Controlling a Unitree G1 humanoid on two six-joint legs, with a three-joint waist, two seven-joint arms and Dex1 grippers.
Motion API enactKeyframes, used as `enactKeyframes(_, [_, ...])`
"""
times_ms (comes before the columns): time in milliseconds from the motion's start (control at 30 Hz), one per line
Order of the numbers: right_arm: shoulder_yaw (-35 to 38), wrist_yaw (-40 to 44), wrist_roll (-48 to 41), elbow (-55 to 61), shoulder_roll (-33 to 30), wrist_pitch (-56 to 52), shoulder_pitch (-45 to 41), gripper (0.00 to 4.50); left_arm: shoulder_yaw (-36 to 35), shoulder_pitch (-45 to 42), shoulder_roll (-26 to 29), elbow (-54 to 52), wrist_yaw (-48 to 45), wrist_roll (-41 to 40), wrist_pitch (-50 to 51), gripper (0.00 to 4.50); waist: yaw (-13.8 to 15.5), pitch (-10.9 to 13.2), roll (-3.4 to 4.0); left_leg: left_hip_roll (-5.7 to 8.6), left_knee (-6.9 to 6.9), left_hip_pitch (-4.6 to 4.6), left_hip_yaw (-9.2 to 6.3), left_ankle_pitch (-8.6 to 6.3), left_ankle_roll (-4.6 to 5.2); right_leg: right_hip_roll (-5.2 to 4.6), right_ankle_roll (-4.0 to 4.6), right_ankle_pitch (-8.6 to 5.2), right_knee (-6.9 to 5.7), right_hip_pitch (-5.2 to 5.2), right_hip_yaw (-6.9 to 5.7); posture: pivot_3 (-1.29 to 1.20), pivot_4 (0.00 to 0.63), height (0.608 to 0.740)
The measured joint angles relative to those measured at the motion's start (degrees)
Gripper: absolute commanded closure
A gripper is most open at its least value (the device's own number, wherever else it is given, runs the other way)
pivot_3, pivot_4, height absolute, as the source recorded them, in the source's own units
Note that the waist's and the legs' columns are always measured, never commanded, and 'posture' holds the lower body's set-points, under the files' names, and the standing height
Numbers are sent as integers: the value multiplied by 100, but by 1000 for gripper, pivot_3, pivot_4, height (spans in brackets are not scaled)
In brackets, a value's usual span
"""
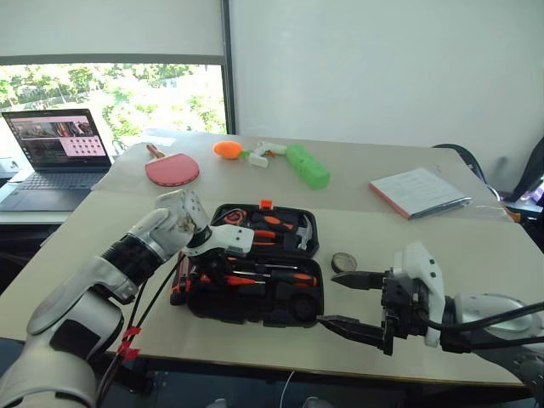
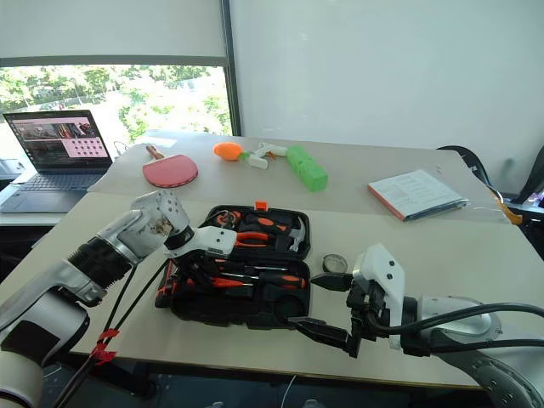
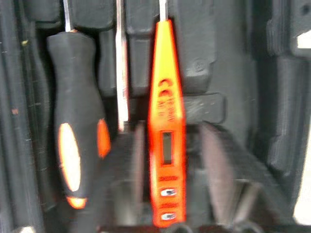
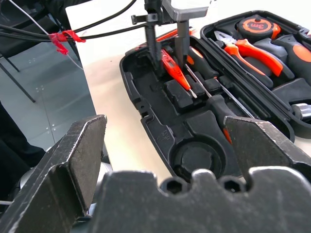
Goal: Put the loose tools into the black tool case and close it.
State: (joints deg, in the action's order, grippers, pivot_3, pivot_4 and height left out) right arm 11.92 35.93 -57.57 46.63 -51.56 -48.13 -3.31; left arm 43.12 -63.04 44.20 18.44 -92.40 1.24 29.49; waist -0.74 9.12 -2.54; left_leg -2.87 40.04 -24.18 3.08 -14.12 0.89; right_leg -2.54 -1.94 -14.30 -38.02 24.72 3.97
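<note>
In open black plastic tool case [image 1: 255, 280], slim all-orange screwdriver [image 3: 166, 131] lies in slot between parted left gripper [image 4: 167, 46] fingers. You lift straight up. Right gripper [image 1: 353, 299] jaws wide, empty. Small round dark tape roll [image 1: 344, 262] waits beside case.

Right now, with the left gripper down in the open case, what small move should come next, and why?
Probably lift the left gripper straight up out of the black tool case. Its fingers stand apart on either side of the slim orange screwdriver, which lies in its slot beside a black-and-orange screwdriver. The round tape roll is on the table beside the case, near the open right gripper.
</note>
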Motion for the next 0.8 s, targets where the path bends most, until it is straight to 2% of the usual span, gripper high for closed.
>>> enactKeyframes(100, [-51, 30, 50, -21, 46, 24, -6, 0, 76, -350, 520, -221, 5, -603, 214, 40, -3, 1, -1, 0, 0, -2, -4, 0, 0, 0, -1, -1, 3, 2, 0, 0, 150, 740])
enactKeyframes(167, [-71, 48, 105, -104, 49, 28, -9, 0, 73, -619, 779, -342, 4, -867, 224, 40, 1, 0, 0, 1, -1, -2, -3, 0, 0, -1, -4, -2, 4, 1, 0, 0, 150, 740])
enactKeyframes(267, [-101, 89, 137, -132, 57, 42, -13, 0, 68, -670, 810, -326, 3, -936, 66, 765, 18, -4, 7, 3, 0, -1, -2, 0, 0, -2, -7, -4, 5, -4, 0, 0, 150, 740])
enactKeyframes(400, [-143, 137, 179, -146, 63, 61, -17, 0, 61, -548, 580, 36, 19, -706, -328, 2158, 22, -4, 6, 4, 4, -1, -1, 0, 0, -1, -7, -4, 6, -8, 0, 0, 150, 740])
enactKeyframes(433, [-148, 143, 185, -156, 64, 62, -18, 0, 38, -458, 484, 149, 48, -539, -503, 2649, 20, -4, 7, 3, 3, 0, -1, 0, 0, -1, -6, -4, 6, -8, 0, 0, 150, 740])
enactKeyframes(467, [-148, 144, 188, -159, 64, 62, -18, 0, 37, -428, 462, 178, 58, -510, -547, 2877, 21, -4, 7, 3, 2, 0, -1, 0, 0, -1, -6, -4, 6, -8, 0, 0, 150, 740])
enactKeyframes(600, [-150, 148, 206, -169, 63, 62, -20, 0, -48, -221, 160, 375, 84, -210, -736, 4346, 18, -3, 6, 3, 2, -3, -2, 0, 0, -1, -6, -4, 8, -8, 0, 0, 150, 740])
enactKeyframes(633, [-150, 148, 206, -169, 63, 62, -20, 0, -88, -208, 114, 384, 82, -148, -739, 4467, 18, -3, 6, 3, 2, -3, -2, 0, 0, -1, -6, -4, 9, -7, 0, 0, 150, 740])
enactKeyframes(800, [-149, 145, 204, -169, 63, 62, -21, 0, -236, -148, -5, 385, 51, 94, -731, 4467, 9, -3, 6, 3, 2, -2, -2, 0, 0, 0, -6, -4, 7, -8, 0, 0, 150, 740])
